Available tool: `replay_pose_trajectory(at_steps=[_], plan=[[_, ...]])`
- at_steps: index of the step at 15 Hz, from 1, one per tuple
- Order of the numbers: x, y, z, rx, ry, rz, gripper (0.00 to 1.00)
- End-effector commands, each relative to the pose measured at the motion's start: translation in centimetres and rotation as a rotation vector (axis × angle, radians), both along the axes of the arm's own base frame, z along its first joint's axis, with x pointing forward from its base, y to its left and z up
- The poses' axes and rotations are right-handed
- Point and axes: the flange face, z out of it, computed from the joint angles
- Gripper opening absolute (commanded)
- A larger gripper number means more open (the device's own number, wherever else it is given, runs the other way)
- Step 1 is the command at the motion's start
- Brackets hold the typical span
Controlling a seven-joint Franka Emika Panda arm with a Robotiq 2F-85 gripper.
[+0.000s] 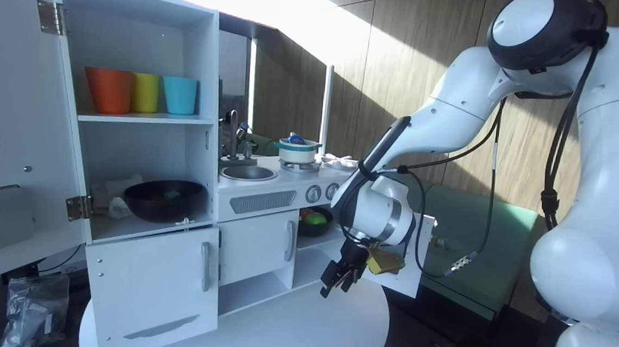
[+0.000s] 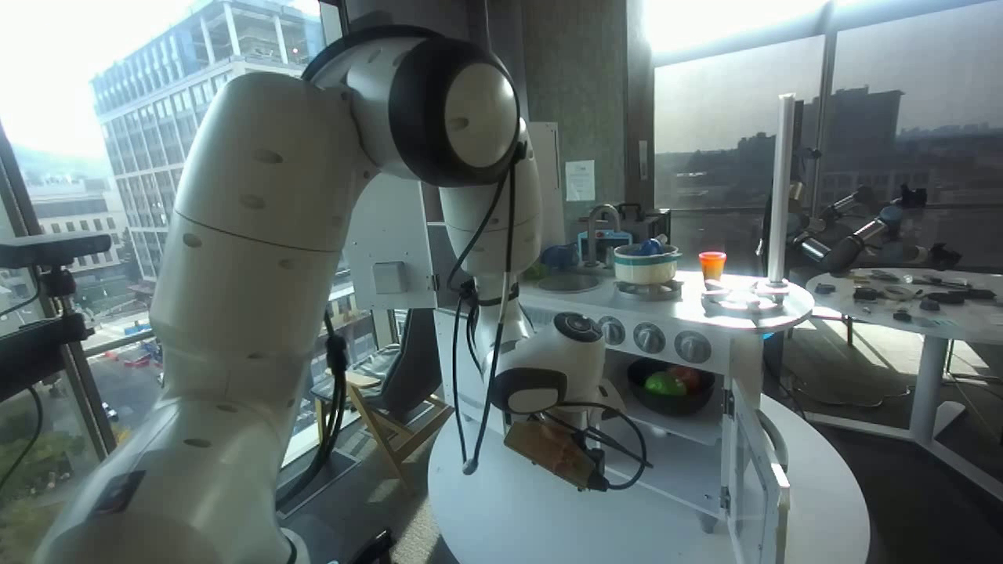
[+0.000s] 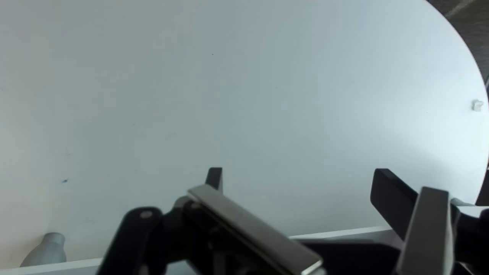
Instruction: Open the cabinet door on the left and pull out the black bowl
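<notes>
- Two dark bowls seen. Task item, the wide black bowl (image 1: 163,203), sits upright on the lower shelf (image 1: 113,227) of the tall cabinet (image 1: 126,35), in an exterior view. Small green thing (image 1: 172,194) inside it; remaining contents too dark to tell.
- Pale crumpled material (image 1: 117,194) lies behind and beside the black bowl; nature unclear.
- Left cabinet door (image 1: 14,115): swung wide on its hinges, in both exterior views.
- Gripper (image 3: 298,172): fingers spread well apart; in the wrist view white tabletop shows between them. It hangs over the round table (image 1: 287,338), aimed downward, well apart from the black bowl.
- Upper shelf (image 1: 144,120), same cabinet: orange cup (image 1: 107,92), yellow cup (image 1: 145,94) and light-blue cup (image 1: 179,97) in a row. Orange overlaps yellow in this view; cannot tell if touching.
- Lower doors: lower left door (image 1: 157,280) and middle door (image 1: 255,246) closed; right-hand door (image 2: 756,470) stands open.
- Second dark bowl (image 2: 670,403), on a shelf below the stove knobs (image 2: 649,338), holds a green round item (image 2: 664,383) and a reddish one.
- Countertop: sink basin (image 1: 248,173) with tap (image 1: 233,135); teal-trimmed pot (image 1: 297,153) on a burner (image 1: 299,167), blue thing (image 1: 295,139) on top.
</notes>
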Motion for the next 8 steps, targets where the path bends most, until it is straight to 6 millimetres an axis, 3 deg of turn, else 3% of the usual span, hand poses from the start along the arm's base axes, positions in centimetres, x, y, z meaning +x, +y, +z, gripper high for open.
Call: replay_pose_trajectory(at_steps=[1, 6, 8], plan=[[0.8, -3.0, -0.6, 0.135, -0.035, -0.151, 1.00], [0.2, -7.7, 0.7, 0.305, -0.095, -0.367, 1.00], [0.3, -8.7, 1.7, 0.373, -0.120, -0.451, 1.00]])
